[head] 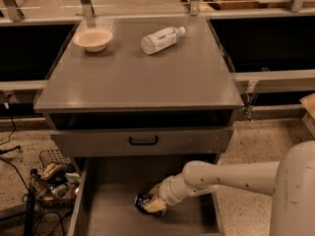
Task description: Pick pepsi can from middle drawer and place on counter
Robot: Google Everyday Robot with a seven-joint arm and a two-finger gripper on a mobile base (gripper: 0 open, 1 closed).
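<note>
The pepsi can [142,201], dark blue with a pale end, lies low in the open middle drawer [110,208], near the middle of its grey floor. My gripper [153,204] reaches down into the drawer from the right on a white arm [231,176]. Its tan fingers [156,206] are closed around the can's right side, so it is shut on the can. The counter [142,75] is the flat grey cabinet top above.
A beige bowl [93,38] sits on the counter's back left and a clear white-labelled bottle [160,39] lies at its back middle. A grey drawer front with a black handle [143,140] overhangs the open drawer. A wire basket of clutter [53,178] stands on the floor at left.
</note>
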